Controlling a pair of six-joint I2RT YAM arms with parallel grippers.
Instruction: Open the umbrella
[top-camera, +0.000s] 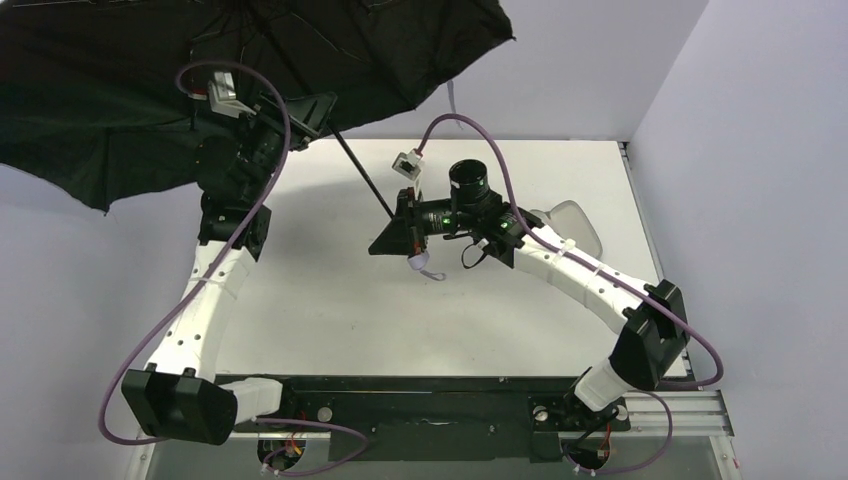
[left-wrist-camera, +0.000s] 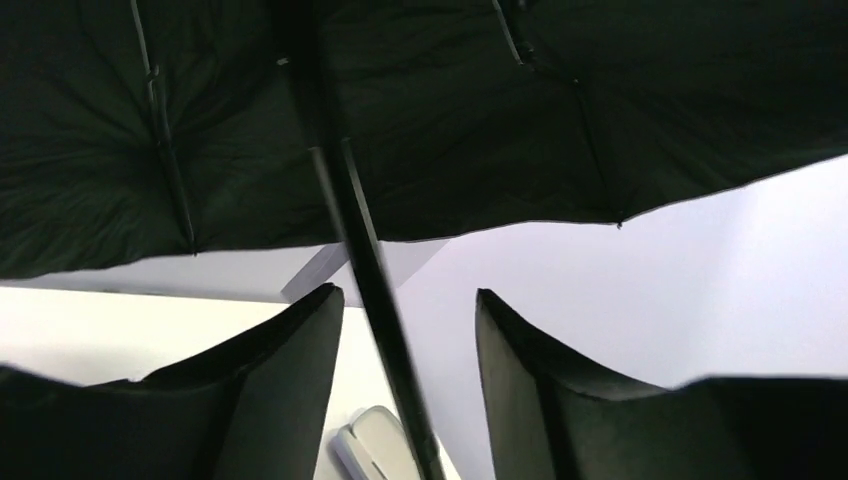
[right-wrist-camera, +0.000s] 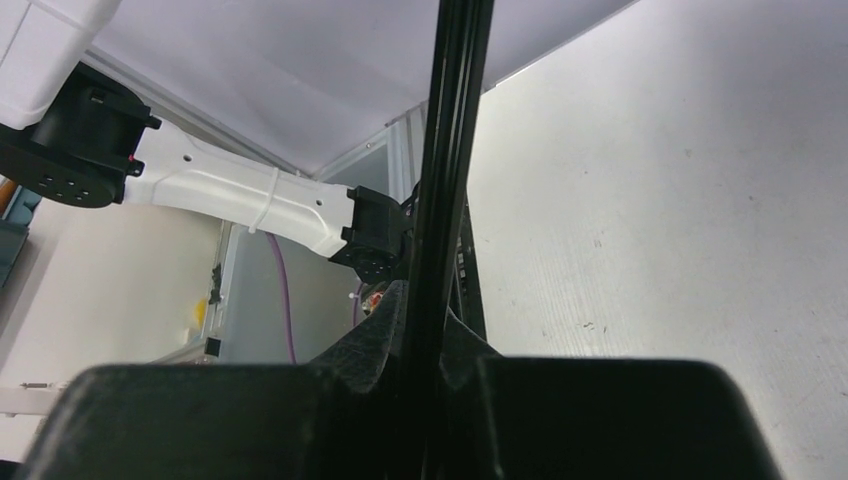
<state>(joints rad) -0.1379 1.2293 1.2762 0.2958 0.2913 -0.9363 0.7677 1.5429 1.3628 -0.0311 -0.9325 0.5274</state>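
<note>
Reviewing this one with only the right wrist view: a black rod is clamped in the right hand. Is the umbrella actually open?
Observer: Yes. In the top view the canopy is fully spread at the far left, with its black inner side toward the camera.
Operator: Is the left hand holding it too?
Observer: No. The left hand is open. The shaft passes between its fingers with a gap on each side.
Operator: Where on the shaft does the right hand grip?
Observer: The right hand is shut on the low end, and a pale wrist loop hangs just below it.
</note>
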